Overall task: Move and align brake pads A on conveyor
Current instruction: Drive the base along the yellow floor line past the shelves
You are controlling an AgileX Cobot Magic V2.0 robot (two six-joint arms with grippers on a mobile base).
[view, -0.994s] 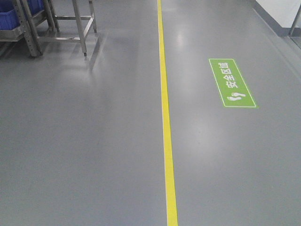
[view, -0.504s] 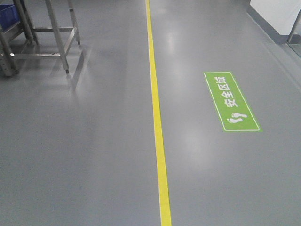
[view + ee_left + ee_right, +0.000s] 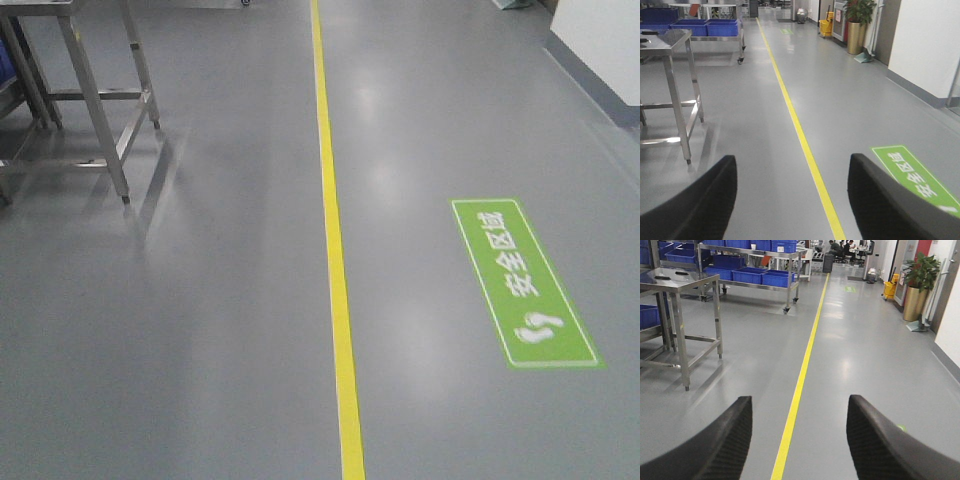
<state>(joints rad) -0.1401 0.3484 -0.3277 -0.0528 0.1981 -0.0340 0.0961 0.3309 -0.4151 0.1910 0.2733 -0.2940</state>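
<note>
Our left gripper (image 3: 792,167) and right gripper (image 3: 800,405) both gape empty above grey floor (image 3: 200,330). We cannot place the brake pads (dark specks (image 3: 663,277) on the steel table (image 3: 695,280) are too small to tell).

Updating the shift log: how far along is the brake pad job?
Done: nothing visible. In hand: nothing; the left gripper and right gripper are open and empty above floor beside the yellow line. Left: everything; no brake pads or conveyor can be made out, only a steel table nearby.
</note>
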